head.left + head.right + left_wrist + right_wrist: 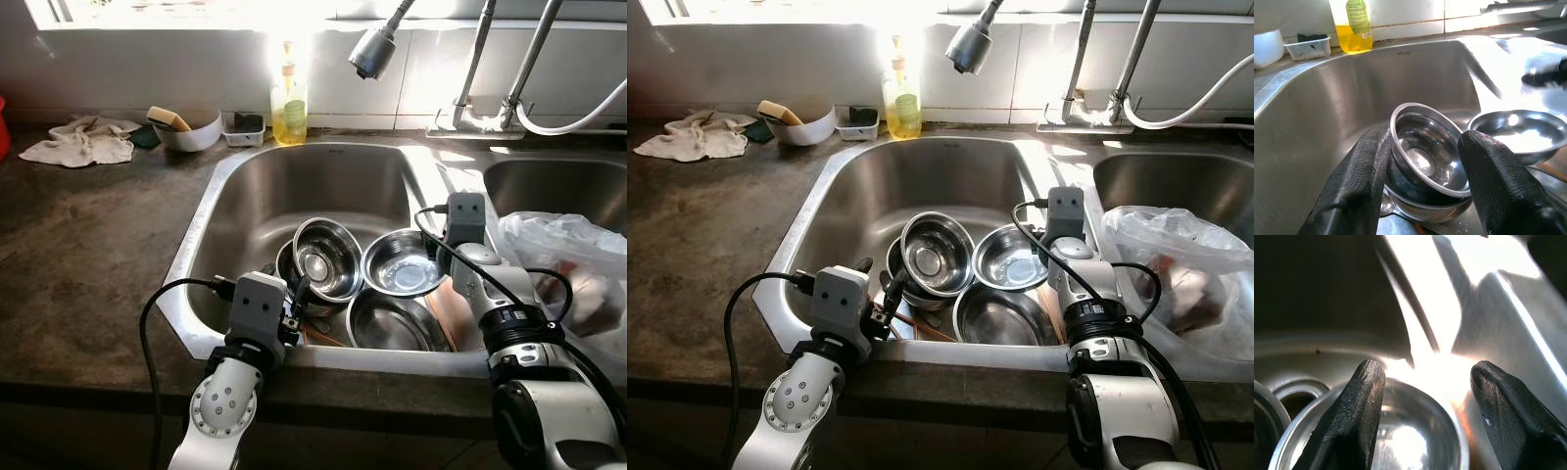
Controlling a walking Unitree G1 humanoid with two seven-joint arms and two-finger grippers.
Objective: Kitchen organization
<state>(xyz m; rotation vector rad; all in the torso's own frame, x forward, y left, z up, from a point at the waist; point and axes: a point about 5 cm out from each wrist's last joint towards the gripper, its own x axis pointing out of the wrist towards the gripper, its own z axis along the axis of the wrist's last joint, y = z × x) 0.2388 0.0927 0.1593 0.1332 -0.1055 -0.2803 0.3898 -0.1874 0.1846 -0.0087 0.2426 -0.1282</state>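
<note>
Left wrist view: tilted bowl (1426, 149) between parted jaws

Two silver robot arms reach forward side by side. The left gripper (1422, 181) has its black fingers (1359, 181) spread apart. The right gripper (1425, 416) likewise shows its fingers (1359, 406) parted wide.

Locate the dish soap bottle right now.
The dish soap bottle stands on the counter behind the sink, against the tiled wall, between a small tray and the hanging spray head.
</note>
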